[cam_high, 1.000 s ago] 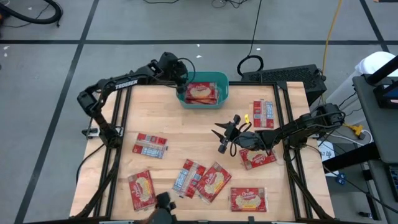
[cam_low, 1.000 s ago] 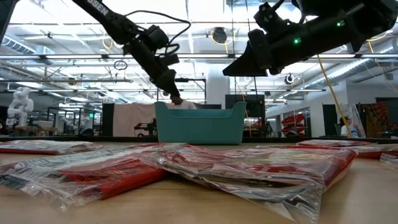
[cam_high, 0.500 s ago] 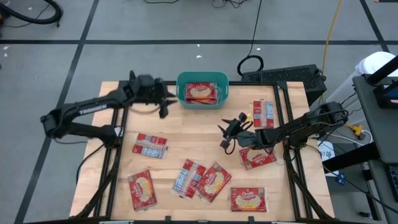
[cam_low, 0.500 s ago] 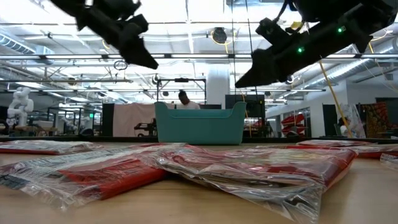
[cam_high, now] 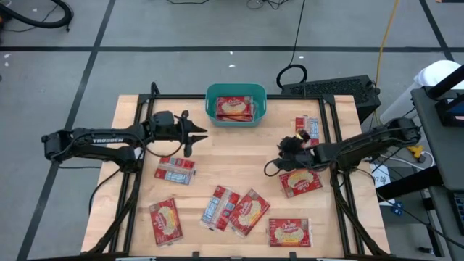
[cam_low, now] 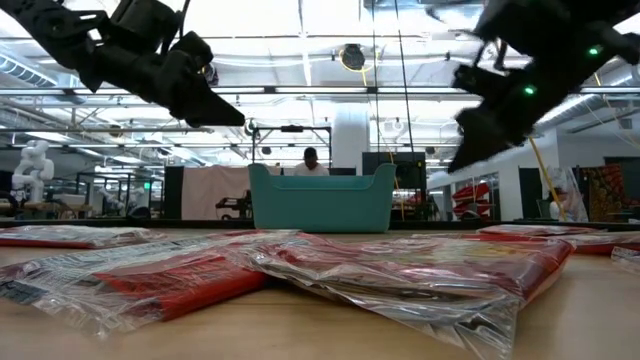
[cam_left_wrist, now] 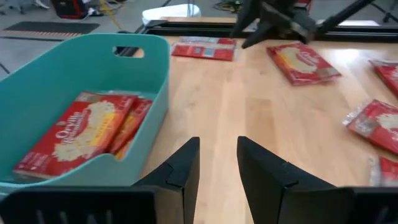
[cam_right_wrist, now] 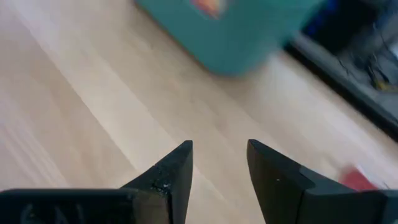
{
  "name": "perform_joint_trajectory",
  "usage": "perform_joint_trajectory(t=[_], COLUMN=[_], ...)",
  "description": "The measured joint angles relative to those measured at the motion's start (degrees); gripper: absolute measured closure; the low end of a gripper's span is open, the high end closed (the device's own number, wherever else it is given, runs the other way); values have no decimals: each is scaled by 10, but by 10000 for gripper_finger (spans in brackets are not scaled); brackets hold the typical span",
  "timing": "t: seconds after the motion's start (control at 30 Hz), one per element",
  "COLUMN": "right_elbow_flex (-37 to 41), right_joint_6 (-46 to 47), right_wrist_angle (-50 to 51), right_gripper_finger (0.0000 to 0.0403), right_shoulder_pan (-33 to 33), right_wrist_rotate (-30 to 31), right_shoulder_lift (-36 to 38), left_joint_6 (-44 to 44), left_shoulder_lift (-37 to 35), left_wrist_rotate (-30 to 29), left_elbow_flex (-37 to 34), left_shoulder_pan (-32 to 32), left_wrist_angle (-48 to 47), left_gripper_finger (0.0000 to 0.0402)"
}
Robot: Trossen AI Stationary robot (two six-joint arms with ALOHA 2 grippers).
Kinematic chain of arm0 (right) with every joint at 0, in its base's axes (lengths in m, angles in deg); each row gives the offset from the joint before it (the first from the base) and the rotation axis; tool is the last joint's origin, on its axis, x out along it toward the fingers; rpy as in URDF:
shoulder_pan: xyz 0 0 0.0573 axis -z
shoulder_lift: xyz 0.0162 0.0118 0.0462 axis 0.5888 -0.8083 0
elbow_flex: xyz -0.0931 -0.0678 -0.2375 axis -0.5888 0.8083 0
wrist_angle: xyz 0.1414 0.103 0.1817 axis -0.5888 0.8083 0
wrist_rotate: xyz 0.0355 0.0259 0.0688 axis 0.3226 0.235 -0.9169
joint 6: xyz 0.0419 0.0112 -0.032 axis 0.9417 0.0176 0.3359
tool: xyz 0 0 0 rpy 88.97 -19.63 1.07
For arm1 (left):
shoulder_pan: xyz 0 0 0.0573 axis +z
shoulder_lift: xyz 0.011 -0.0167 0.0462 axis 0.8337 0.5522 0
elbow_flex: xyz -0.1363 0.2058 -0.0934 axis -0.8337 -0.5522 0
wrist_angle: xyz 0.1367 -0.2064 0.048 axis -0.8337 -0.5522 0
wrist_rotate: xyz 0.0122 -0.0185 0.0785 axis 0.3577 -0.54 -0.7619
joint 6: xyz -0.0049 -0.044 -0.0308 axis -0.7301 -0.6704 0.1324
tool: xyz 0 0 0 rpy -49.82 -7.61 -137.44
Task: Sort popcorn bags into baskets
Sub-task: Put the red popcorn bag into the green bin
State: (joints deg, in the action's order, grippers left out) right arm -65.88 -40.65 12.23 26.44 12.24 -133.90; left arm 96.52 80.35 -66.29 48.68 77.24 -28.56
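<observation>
The left gripper (cam_high: 194, 135) hung empty over bare table beside the basket (cam_high: 259, 110), jaws apart with a narrow gap. The right gripper (cam_high: 285, 148) stood likewise, nothing between its jaws. Two bags (cam_high: 235, 108) lay in the basket; the rest lay scattered on the table. The nearest loose bag (cam_high: 175, 170) should be approached squarely, jaws widened, gripping one edge.

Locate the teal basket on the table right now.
In the high view, the basket sits at the table's far edge, near the middle, with popcorn bags inside.
</observation>
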Motion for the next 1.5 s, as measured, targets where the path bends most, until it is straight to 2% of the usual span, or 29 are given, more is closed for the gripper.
perform_joint_trajectory(t=[0.13,0.33,0.53,0.87,1.03,1.2,1.33,1.43,1.5], right_elbow_flex=[0,0,0,26,39,52,52,54,54], right_joint_6=[12,-36,-101,-132,-103,-88,-76,-104,-124], right_wrist_angle=[113,191,226,170,140,73,-14,-90,-127], right_gripper_finger=[243,198,187,213,219,263,324,375,395], right_shoulder_pan=[28,79,118,210,234,236,232,225,217], right_wrist_rotate=[-48,-137,-156,-242,-266,-306,-373,-426,-434], right_shoulder_lift=[21,27,27,0,-31,-38,-31,-30,-28], left_joint_6=[1,1,19,15,13,13,13,15,16], left_shoulder_lift=[0,0,0,0,0,0,0,0,0], left_wrist_rotate=[-1,-19,-20,-20,-20,-20,-20,-20,-20], left_elbow_flex=[-1,-1,-1,-1,-1,-1,-1,-1,-1], left_shoulder_pan=[-10,-21,-22,-22,-22,-22,-22,-22,-22], left_wrist_angle=[4,13,27,25,23,23,23,22,20], left_gripper_finger=[291,291,291,291,291,291,291,291,291])
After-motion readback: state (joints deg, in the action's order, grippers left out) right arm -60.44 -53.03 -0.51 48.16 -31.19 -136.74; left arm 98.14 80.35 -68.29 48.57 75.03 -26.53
